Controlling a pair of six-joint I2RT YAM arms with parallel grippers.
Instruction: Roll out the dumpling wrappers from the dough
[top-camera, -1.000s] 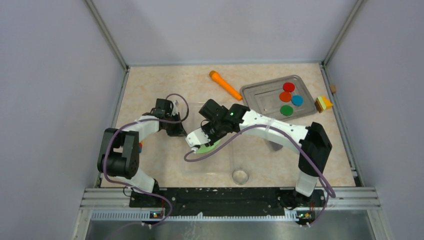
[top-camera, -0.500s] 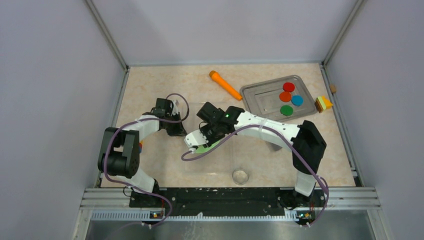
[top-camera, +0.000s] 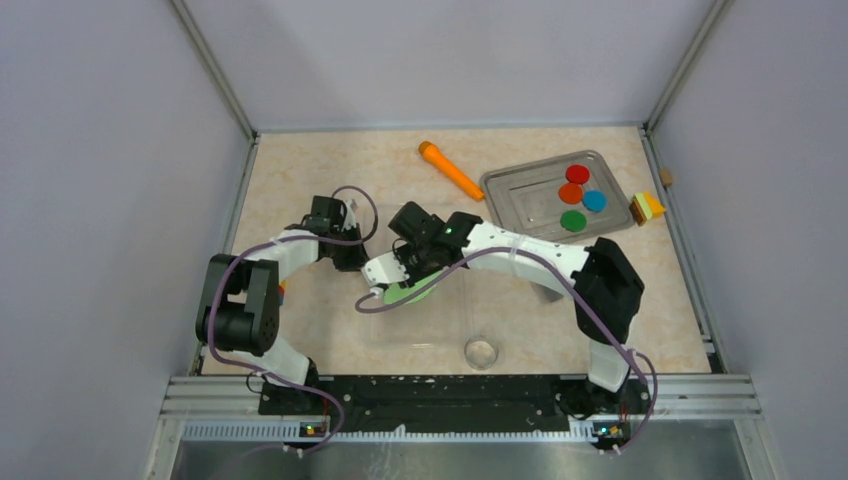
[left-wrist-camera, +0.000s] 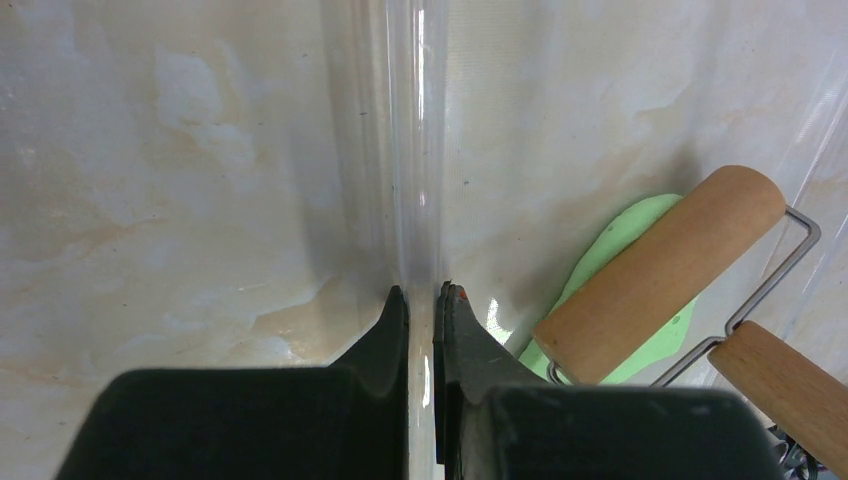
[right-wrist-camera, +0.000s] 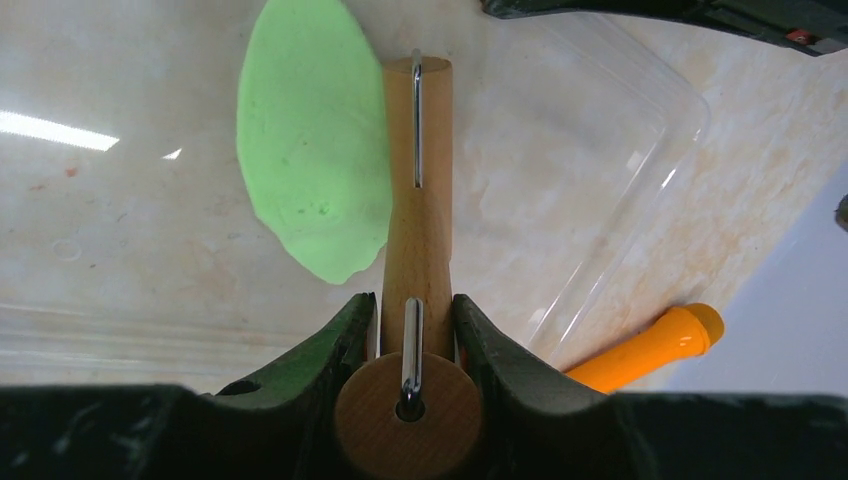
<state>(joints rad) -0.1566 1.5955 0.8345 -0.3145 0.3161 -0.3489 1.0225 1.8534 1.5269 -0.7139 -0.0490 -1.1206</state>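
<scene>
1. The right gripper (right-wrist-camera: 412, 305) had its jaws closed snugly on the wooden roller (left-wrist-camera: 660, 275).
2. The left gripper (left-wrist-camera: 422, 300) had its jaws nearly shut, pinching the clear tray's rim (left-wrist-camera: 405, 150).
3. The dough (right-wrist-camera: 310, 150) lay flattened just ahead of the right jaws, partly under the roller.
4. Soft, light and probably sticky, it suited pressing through the roller, not pinching.

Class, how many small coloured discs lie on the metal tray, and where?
4, all on the silver metal tray: red disc at the back, orange disc just nearer, blue disc beside that, dark green disc at the front. None seems hidden.
</scene>
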